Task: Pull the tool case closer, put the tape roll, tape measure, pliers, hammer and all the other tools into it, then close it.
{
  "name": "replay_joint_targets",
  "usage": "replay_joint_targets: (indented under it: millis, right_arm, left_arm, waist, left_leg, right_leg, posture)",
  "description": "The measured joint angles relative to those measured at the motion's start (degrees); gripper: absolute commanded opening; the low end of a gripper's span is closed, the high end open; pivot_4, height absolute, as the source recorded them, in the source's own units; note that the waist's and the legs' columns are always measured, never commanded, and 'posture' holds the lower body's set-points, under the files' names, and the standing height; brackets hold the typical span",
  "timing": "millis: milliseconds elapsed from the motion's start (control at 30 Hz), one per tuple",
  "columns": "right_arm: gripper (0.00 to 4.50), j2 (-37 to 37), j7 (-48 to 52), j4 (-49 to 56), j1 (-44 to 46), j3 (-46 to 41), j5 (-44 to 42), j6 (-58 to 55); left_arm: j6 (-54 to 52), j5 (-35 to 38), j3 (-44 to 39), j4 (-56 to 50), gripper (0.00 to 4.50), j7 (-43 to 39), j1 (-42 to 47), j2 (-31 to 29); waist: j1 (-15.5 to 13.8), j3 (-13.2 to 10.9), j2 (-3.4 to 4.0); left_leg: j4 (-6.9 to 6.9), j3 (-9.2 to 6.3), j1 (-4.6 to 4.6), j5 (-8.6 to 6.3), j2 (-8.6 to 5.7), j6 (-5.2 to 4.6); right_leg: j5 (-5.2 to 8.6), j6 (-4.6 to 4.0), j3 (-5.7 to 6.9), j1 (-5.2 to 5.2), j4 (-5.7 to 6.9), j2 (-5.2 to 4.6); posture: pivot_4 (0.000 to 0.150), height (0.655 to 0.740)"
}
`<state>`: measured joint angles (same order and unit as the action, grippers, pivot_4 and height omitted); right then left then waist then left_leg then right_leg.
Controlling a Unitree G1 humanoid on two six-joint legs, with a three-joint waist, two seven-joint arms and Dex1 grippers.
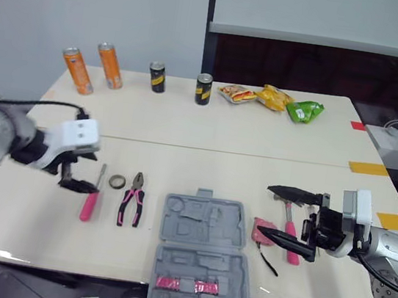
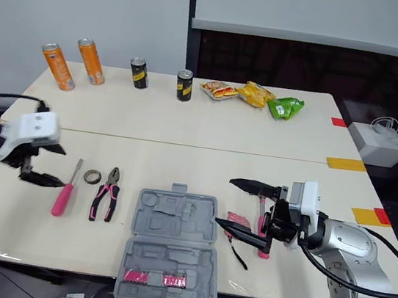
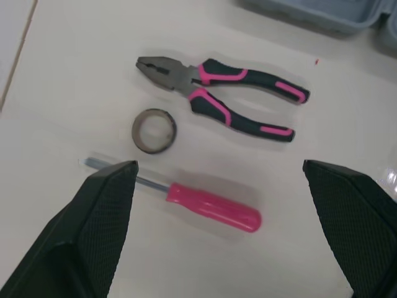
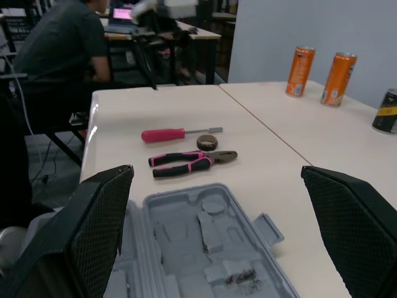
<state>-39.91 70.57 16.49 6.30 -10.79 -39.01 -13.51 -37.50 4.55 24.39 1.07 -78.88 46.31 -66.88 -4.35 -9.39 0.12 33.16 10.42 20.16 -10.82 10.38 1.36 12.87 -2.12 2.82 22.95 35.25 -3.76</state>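
Observation:
The grey tool case (image 1: 199,253) lies open at the table's front edge, with a pink item in its near half. Left of it lie the pink-and-black pliers (image 1: 132,200), a small tape roll (image 1: 116,181) and a pink screwdriver (image 1: 90,200). My left gripper (image 1: 76,176) hovers open just above the screwdriver (image 3: 211,208), its fingers (image 3: 99,211) spread wide. Right of the case lie a pink tape measure (image 1: 262,230) and a pink-handled hammer (image 1: 290,225). My right gripper (image 1: 264,210) is open over them and holds nothing.
Two orange cans (image 1: 77,70), two black cans (image 1: 157,76) and snack packs (image 1: 274,97) line the far side of the table. A white box (image 1: 393,147) sits off the right edge. In the right wrist view, a person (image 4: 62,49) sits beyond the table.

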Motion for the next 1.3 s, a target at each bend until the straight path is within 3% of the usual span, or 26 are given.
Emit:
replay_joint_targets:
  millis: [100, 333, 800, 1033, 1300]
  right_arm:
    - [4.49, 1.16, -0.09, -0.10, 0.36, 1.55, 0.17, 0.18]
    - [4.50, 1.44, -0.38, -0.16, -0.99, 1.98, 0.27, 0.56]
    - [4.50, 1.42, -0.95, -0.27, -2.94, 1.77, 1.21, 1.73]
    - [4.50, 1.43, -1.08, -0.49, -3.00, 1.77, 1.53, 1.97]
    - [4.50, 1.45, -1.79, 0.09, -4.95, 1.42, 1.98, 2.15]
  left_arm:
    - [4.81, -8.78, 8.00, 8.94, 4.50, -2.95, 7.39, 6.05]
    - [17.07, -20.52, 15.07, 24.25, 2.38, -4.57, 11.44, 15.44]
    - [28.15, -28.45, 15.12, 40.66, 2.38, -0.61, 12.35, 24.42]
    - [34.82, -32.81, 15.27, 52.43, 2.38, 6.56, 14.10, 29.49]
    - [40.83, -35.54, 15.03, 60.54, 0.03, 8.77, 16.41, 33.63]
  waist:
    - [0.19, 0.01, 0.02]
    - [-0.03, 0.02, 0.00]
    - [-0.40, 0.02, 0.00]
    - [-0.53, 0.02, -0.01]
    - [-2.12, 0.09, 0.11]
  left_leg:
    - [0.05, 0.00, 0.10, 0.02, 0.00, 0.03]
    - [0.34, -0.18, 0.94, 0.02, 0.02, -0.01]
    - [0.64, -0.42, 1.02, 0.07, 0.07, -0.09]
    - [0.68, -0.51, 1.07, 0.11, 0.07, -0.16]
    - [0.67, -0.65, 0.93, 0.27, 0.06, -0.11]
  right_leg:
    - [-0.02, -0.03, -0.02, 0.05, 0.03, 0.00]
    - [-0.03, -0.04, 0.10, 0.73, 0.25, 0.00]
    - [-0.15, -0.24, 0.35, 0.63, 0.34, -0.04]
    - [-0.15, -0.23, 0.43, 0.63, 0.36, -0.04]
    - [-0.23, -0.30, 0.55, 0.49, 0.43, -0.06]
  posture:
    - [0.150, 0.7400]
    - [0.150, 0.7400]
    - [0.150, 0.7400]
    - [0.150, 0.7400]
    - [0.150, 0.7400]
